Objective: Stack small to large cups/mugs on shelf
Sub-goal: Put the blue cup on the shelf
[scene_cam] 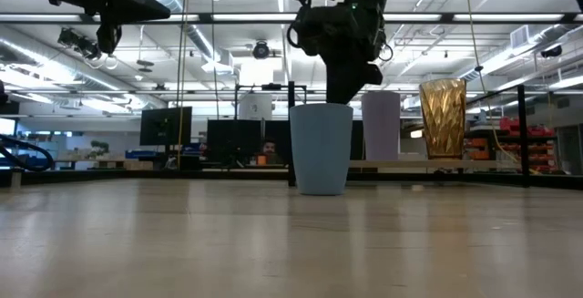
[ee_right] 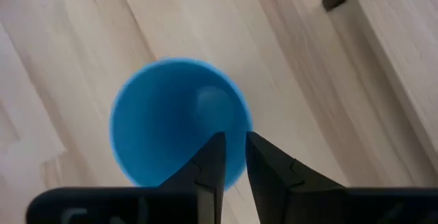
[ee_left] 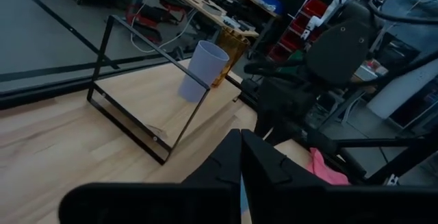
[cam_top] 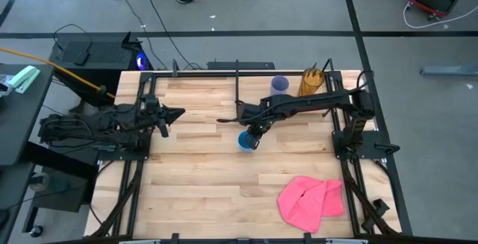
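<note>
The short blue cup (cam_top: 245,142) stands upright on its base in the middle of the wooden shelf platform (cam_top: 194,192). My right gripper (cam_top: 254,133) is above it, pointing down, part open at its rim. The wrist view looks into the cup (ee_right: 171,114). The lavender cup (cam_top: 279,86) and the amber cup (cam_top: 311,82) stand side by side at the far edge, right of the thin black divider post (cam_top: 237,87). My left gripper (cam_top: 179,113) hangs shut and empty above the platform's left part. My right gripper (ee_right: 235,138) has the blue cup's rim (ee_right: 245,118) between its two fingers, one finger inside the cup and one outside. The fingers come from above, pointing down. The cup stands upright with its base on the platform (scene_cam: 321,148).
A crumpled pink cloth (cam_top: 310,201) lies near the platform's near right corner. A black wire frame (ee_left: 137,114) stands at the far edge near the lavender cup (ee_left: 203,70). The black arm mounts flank the platform left and right.
</note>
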